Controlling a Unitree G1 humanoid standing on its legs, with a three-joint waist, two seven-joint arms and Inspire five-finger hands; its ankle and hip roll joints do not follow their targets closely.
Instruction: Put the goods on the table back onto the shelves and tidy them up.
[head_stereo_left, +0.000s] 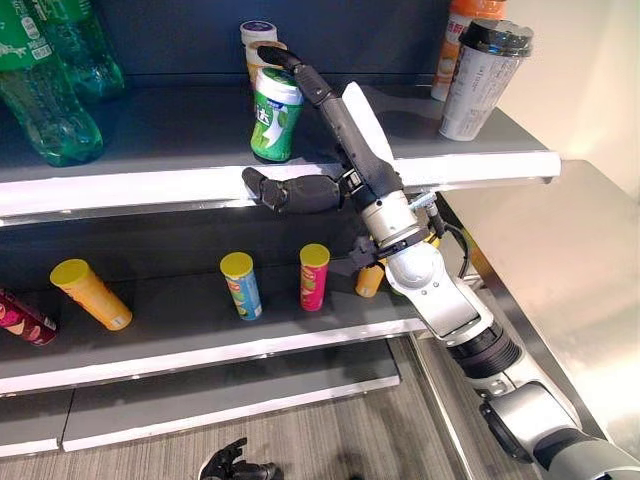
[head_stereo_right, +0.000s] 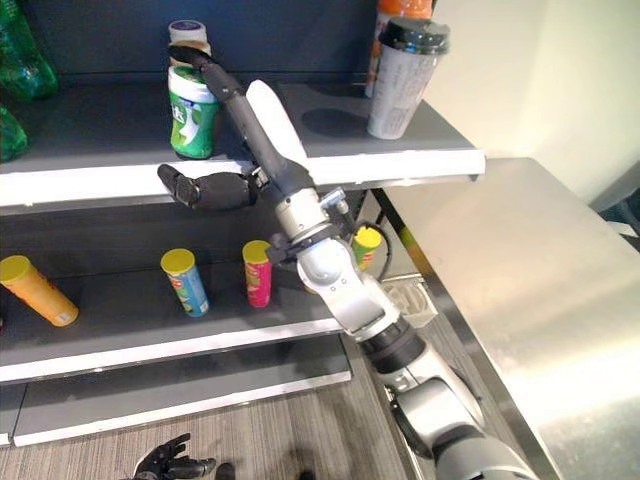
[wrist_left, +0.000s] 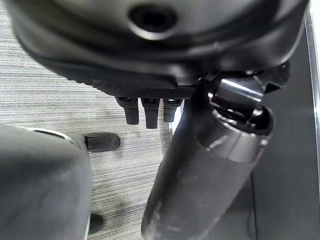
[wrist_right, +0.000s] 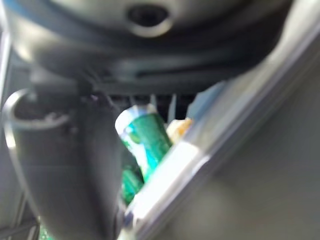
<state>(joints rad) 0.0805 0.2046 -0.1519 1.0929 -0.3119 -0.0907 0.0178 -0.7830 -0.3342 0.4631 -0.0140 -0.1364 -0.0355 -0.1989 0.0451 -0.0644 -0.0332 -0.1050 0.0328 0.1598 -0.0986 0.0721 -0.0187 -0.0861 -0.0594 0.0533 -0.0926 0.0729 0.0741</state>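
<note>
Right hand (head_stereo_left: 345, 130) spread, fingertips atop green bottle (head_stereo_left: 274, 118) at 12 o'clock on shelf (head_stereo_left: 150, 150); could tip it if nudged.

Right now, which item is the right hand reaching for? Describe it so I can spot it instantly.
On the upper shelf, left of the tall lidded cup, stands a green canister with a white lid. The right hand reaches over it; it is the only green-and-white can there.
</note>
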